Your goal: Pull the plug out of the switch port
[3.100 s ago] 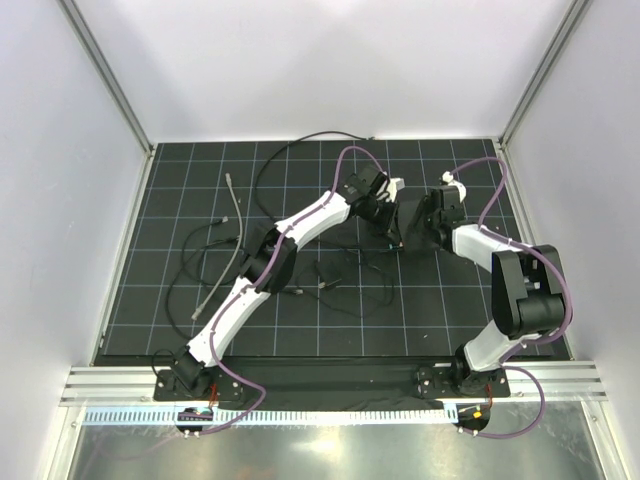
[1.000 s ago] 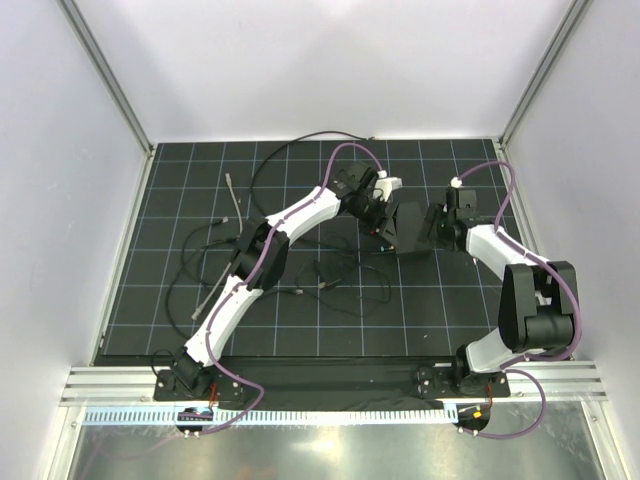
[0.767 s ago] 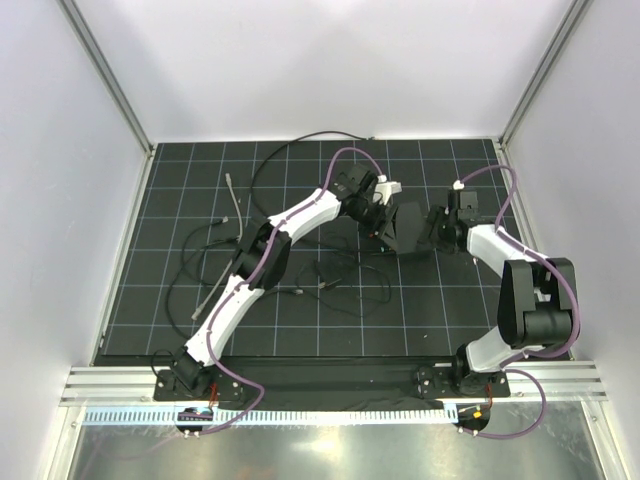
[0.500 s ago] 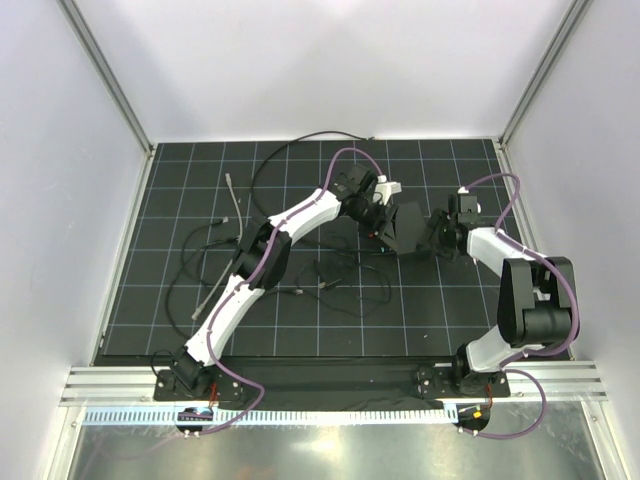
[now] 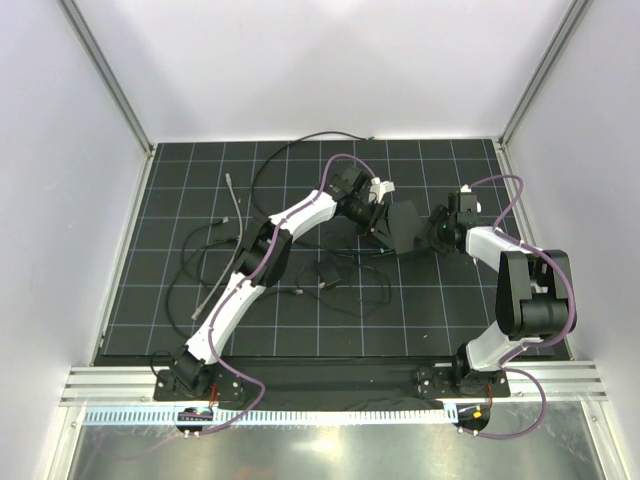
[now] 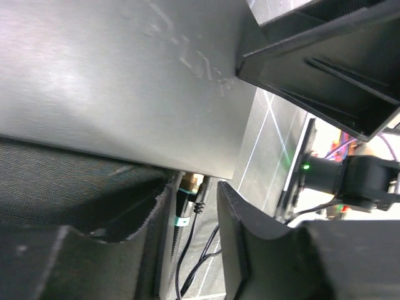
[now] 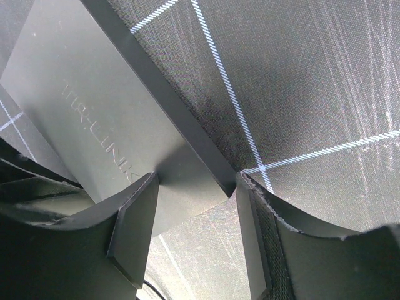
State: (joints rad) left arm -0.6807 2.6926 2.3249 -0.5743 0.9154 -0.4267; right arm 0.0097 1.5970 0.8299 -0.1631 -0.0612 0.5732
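Observation:
The switch [image 5: 402, 222], a flat matte-black box, stands tilted on edge right of the middle of the mat. In the left wrist view its flat face [image 6: 125, 81] fills the top. A black plug [image 6: 184, 197] with a brass tip and a teal band sits in a port on its lower edge, beside a thinner ribbed plug. My left gripper [image 5: 377, 208] [image 6: 195, 187] is closed narrowly around the plug. My right gripper [image 5: 436, 230] [image 7: 197, 187] is shut on the switch's corner [image 7: 94, 112], one finger on each face.
Loose grey cable [image 5: 232, 205] and black cables [image 5: 200, 270] lie on the left of the gridded mat. A small black block with thin wires [image 5: 328, 272] lies in front of the switch. A black cable loop [image 5: 300, 150] runs to the back wall.
My right gripper has shifted a little right and back with the switch, which has turned slightly. My left gripper has edged up and left, still at the switch's left edge.

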